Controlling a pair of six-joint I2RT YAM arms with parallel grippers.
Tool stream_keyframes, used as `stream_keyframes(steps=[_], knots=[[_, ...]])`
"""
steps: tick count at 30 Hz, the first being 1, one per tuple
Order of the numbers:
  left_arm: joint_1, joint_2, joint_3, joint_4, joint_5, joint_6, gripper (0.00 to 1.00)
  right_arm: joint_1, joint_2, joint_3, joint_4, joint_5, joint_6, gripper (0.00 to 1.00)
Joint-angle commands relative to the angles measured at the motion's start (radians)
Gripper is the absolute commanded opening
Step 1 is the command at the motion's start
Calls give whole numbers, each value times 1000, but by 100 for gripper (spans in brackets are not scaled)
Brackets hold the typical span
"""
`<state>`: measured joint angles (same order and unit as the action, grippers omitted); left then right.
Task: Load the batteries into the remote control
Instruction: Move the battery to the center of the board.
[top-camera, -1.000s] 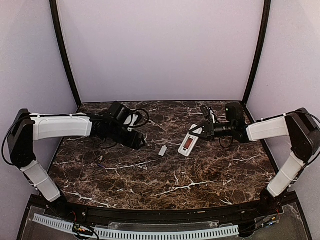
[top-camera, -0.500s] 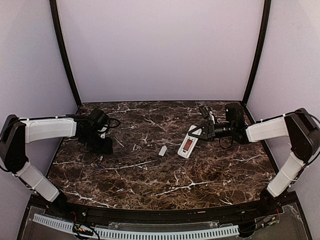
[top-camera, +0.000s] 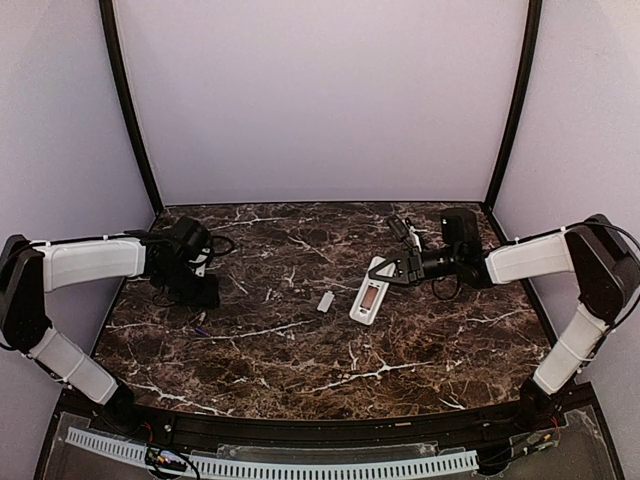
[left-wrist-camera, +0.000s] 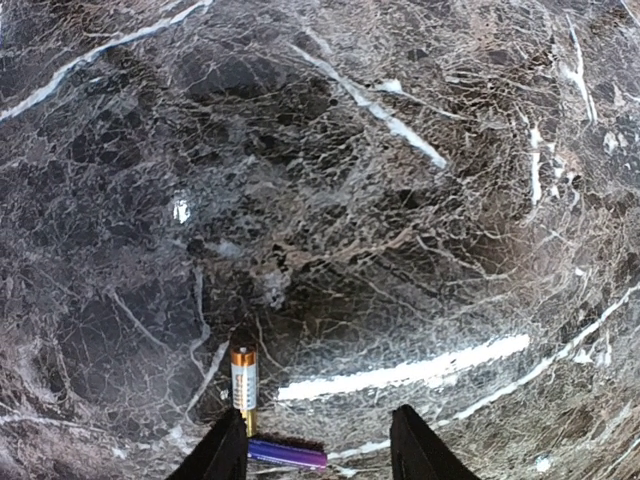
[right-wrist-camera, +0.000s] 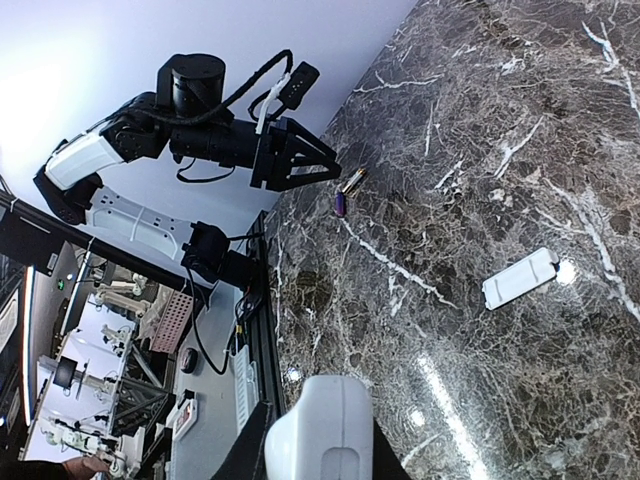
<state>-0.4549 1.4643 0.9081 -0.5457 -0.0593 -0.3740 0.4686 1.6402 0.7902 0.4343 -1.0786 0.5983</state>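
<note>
The white remote control (top-camera: 367, 297) lies slanted at the table's middle right, back side up with its compartment showing reddish. My right gripper (top-camera: 388, 272) is shut on its far end, and the wrist view shows the remote's white end (right-wrist-camera: 320, 425) between the fingers. A gold-and-white battery (left-wrist-camera: 244, 383) and a purple battery (left-wrist-camera: 285, 454) lie on the marble at the left. My left gripper (left-wrist-camera: 320, 455) is open just above them, its left finger next to both. The right wrist view shows the two batteries (right-wrist-camera: 347, 190) just in front of the left gripper (right-wrist-camera: 300, 160).
A small loose white cover piece (top-camera: 325, 301) lies left of the remote and also shows in the right wrist view (right-wrist-camera: 520, 278). The dark marble table (top-camera: 330, 370) has purple walls on three sides and black corner posts.
My left arm has drawn back from the table's middle to the left side, over the batteries. My right gripper has shifted the remote slightly left.
</note>
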Motion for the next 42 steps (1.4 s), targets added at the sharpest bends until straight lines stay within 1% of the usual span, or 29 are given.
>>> stream_keyframes(steps=[1,10,16,24,29,37,42], knots=[[9,12,1,-64,-47,15,48,13,16,33,-11,-13,-31,0],[35,51,-26,-52,-48,28,41,14,21,37,-16,-18,-32,0],[54,74,-54,-22,-42,27,38,14,26,43,-20,-18,-30,0],[56,106,-52,4,-36,22,34,14,32,52,-25,-21,-30,0],[58,133,-37,23,-20,25,26,14,33,55,-31,-21,-33,0],[56,169,-23,44,8,24,17,14,30,56,-44,-17,-42,0],[56,182,-20,84,50,18,9,14,29,58,-50,-17,-46,0]])
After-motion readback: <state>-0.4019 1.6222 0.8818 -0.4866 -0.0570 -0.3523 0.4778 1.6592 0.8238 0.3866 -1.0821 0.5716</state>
